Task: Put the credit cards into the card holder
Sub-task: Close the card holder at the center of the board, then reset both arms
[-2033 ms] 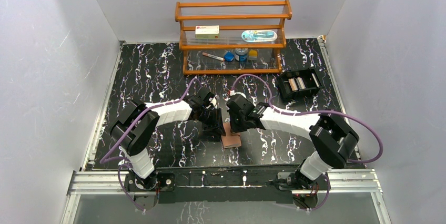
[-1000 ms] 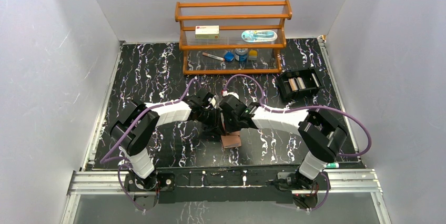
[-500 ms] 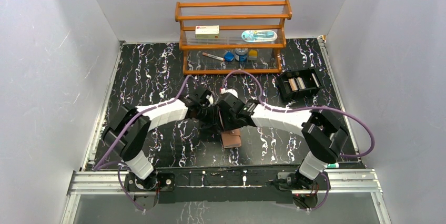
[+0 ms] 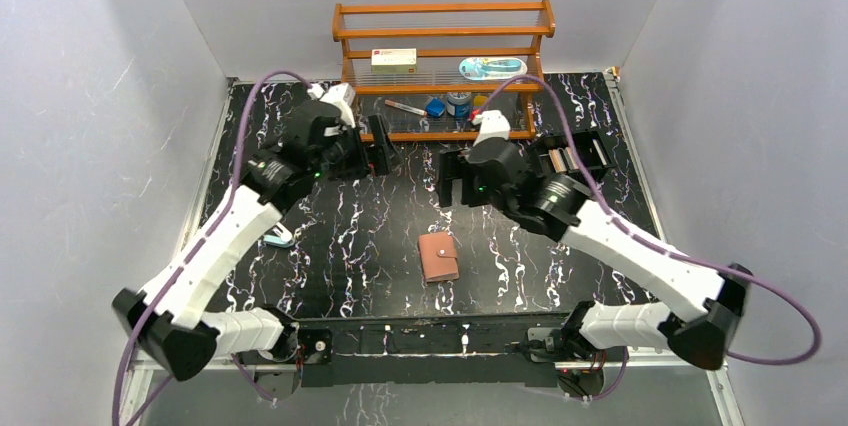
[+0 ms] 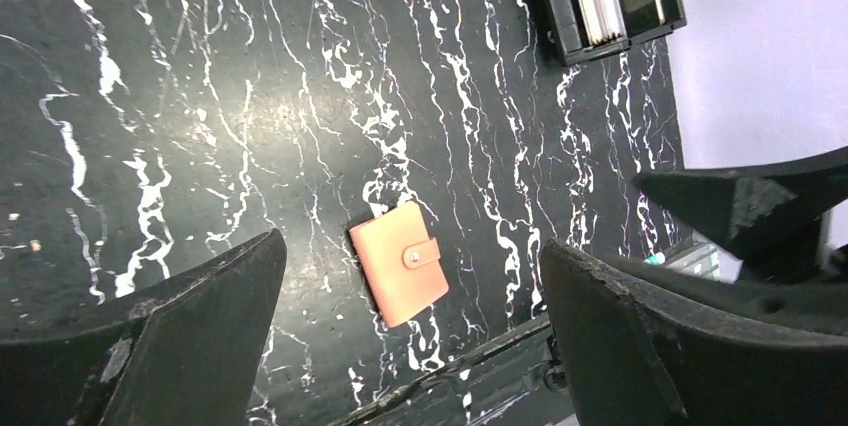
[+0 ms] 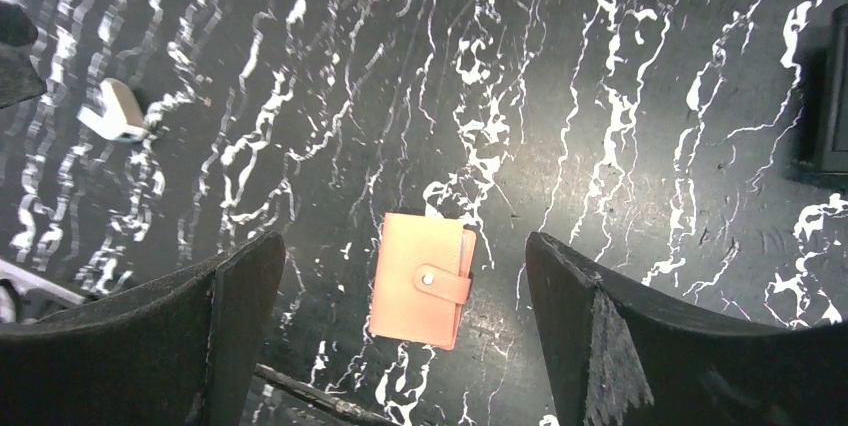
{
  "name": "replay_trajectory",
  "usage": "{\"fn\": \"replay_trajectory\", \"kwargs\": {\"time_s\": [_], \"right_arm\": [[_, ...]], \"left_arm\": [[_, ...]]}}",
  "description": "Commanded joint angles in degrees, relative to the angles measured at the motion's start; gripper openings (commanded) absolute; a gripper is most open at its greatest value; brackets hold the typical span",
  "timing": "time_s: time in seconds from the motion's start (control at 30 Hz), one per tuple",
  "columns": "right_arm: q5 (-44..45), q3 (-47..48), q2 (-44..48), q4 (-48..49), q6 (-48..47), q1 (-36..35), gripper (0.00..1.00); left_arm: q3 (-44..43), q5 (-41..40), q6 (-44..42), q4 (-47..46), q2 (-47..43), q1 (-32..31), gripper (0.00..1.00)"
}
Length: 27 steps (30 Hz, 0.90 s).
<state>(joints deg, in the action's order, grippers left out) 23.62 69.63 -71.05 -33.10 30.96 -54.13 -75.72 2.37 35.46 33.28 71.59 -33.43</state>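
Note:
The card holder [image 4: 439,257] lies shut on the black marble table, its snap tab fastened; it shows as a tan-pink wallet in the left wrist view [image 5: 400,262] and the right wrist view [image 6: 420,281]. Whitish credit cards [image 4: 567,158] stand on edge in the black tray, also seen from the left wrist [image 5: 595,2]. My left gripper [image 4: 381,149] hangs high over the table's back left, open and empty [image 5: 412,242]. My right gripper [image 4: 457,181] hovers high behind the wallet, open and empty [image 6: 405,238]. Neither gripper touches the wallet.
The black tray [image 4: 545,171] sits at the back right. A wooden shelf rack [image 4: 443,71] with a white box and small items stands at the back. A small white object [image 6: 115,116] lies on the table's left part [image 4: 280,238].
Both grippers were low and together at the card holder; they have let go, opened wide and risen up and back. The card holder stays flat and shut.

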Motion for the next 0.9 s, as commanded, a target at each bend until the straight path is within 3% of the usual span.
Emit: {"fn": "replay_trajectory", "kwargs": {"time_s": [0.0, 0.17, 0.37, 0.87], "right_arm": [[2.4, 0.7, 7.0, -1.9, 0.1, -0.1, 0.98], [3.0, -4.7, 16.2, -1.4, 4.0, -0.1, 0.98], [6.6, -10.1, 23.4, -1.1, 8.0, -0.1, 0.98], [5.6, -9.1, 23.8, -1.9, 8.4, -0.1, 0.99]], "left_arm": [[-0.5, -3.7, -5.3, 6.5, -7.5, 0.1, 0.98], [4.8, 0.1, -5.2, 2.7, -17.0, 0.1, 0.98], [9.5, 0.3, -3.5, 3.0, -20.7, 0.0, 0.98], [14.9, -1.8, -4.7, -2.4, -24.7, 0.1, 0.98]]}}
